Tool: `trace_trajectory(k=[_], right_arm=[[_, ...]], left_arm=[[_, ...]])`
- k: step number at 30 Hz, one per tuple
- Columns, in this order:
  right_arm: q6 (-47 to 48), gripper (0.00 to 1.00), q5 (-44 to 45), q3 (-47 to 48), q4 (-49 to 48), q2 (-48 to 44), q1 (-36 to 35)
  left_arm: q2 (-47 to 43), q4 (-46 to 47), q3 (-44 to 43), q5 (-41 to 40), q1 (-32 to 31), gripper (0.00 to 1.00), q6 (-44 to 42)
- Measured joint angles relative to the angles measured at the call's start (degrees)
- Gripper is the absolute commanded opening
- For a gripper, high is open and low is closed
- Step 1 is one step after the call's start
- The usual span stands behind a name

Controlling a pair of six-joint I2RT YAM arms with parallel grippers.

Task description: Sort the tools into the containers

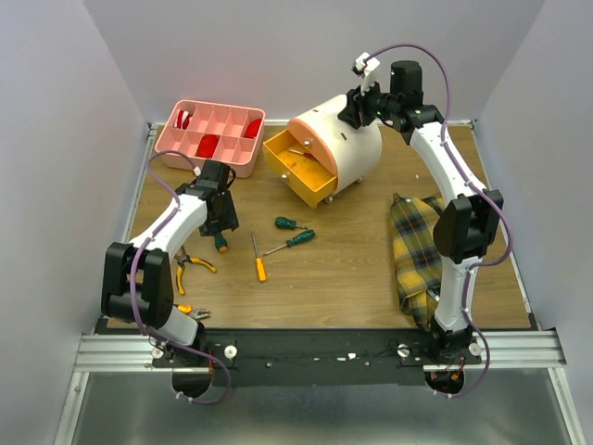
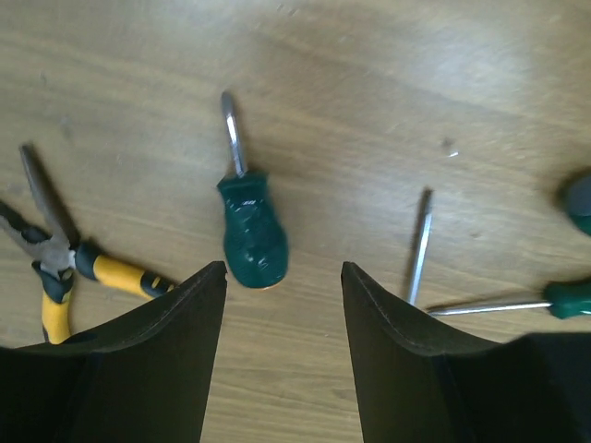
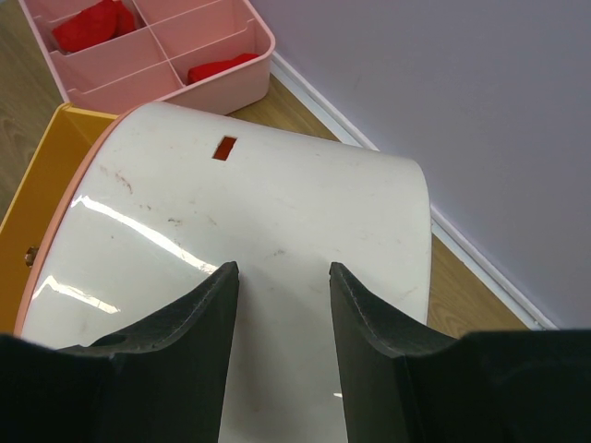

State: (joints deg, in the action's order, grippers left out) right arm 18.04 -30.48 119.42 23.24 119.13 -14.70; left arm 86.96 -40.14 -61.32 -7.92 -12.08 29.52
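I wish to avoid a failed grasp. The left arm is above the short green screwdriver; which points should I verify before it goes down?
1. Left gripper open: ok.
2. Short green screwdriver centred in line with the gap: not ok, its handle lies nearer one finger.
3. Neighbours apart from it: ok, pliers and orange-handled screwdriver do not touch it.
4. Yellow drawer open to receive: ok.
5. Right gripper out of the drawer's way: ok, it hovers open over the top of the cream drawer unit.
6. Height left to descend: cannot tell.
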Motion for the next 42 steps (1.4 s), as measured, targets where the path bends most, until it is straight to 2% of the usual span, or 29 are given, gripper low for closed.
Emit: trace_trajectory(k=[7, 12, 20, 24, 28, 34, 39, 42], right_arm=[[0.0, 0.52, 0.0, 0.0, 0.0, 0.0, 0.0], [0.0, 0.52, 0.0, 0.0, 0.0, 0.0, 0.0], [0.1, 0.52, 0.0, -0.5, -0.3, -0.2, 0.0], [0.2, 0.52, 0.0, -0.5, -0.3, -0.2, 0.0], [0.2, 0.52, 0.0, -0.5, -0.3, -0.2, 0.0], [0.5, 0.52, 1.0, -1.7, -0.6, -1.1, 0.0], [2.4, 0.52, 2.6, -3.3, 0.1, -2.6, 0.0], [3.5, 0.52, 3.8, -3.5, 0.1, -2.8, 0.0]], left_arm=[[0.4, -1.5, 2.6, -2.0, 0.7, 0.62, 1.7], [4.1, -0.5, 2.6, -1.9, 3.7, 0.46, 3.7], [8.1, 1.0, 1.7, -0.6, 5.1, 0.33, 3.5], [8.2, 1.2, 1.5, 0.4, 5.1, 0.03, 3.1], [8.3, 1.8, 0.5, 2.7, 5.1, 0.00, 3.1], [6.8, 3.9, -9.3, 8.8, 5.1, 0.00, 3.1], [0.6, 19.1, -12.1, 19.8, 4.6, 0.00, 5.6], [0.4, 30.6, -11.5, 25.5, 3.3, 0.00, 10.5]])
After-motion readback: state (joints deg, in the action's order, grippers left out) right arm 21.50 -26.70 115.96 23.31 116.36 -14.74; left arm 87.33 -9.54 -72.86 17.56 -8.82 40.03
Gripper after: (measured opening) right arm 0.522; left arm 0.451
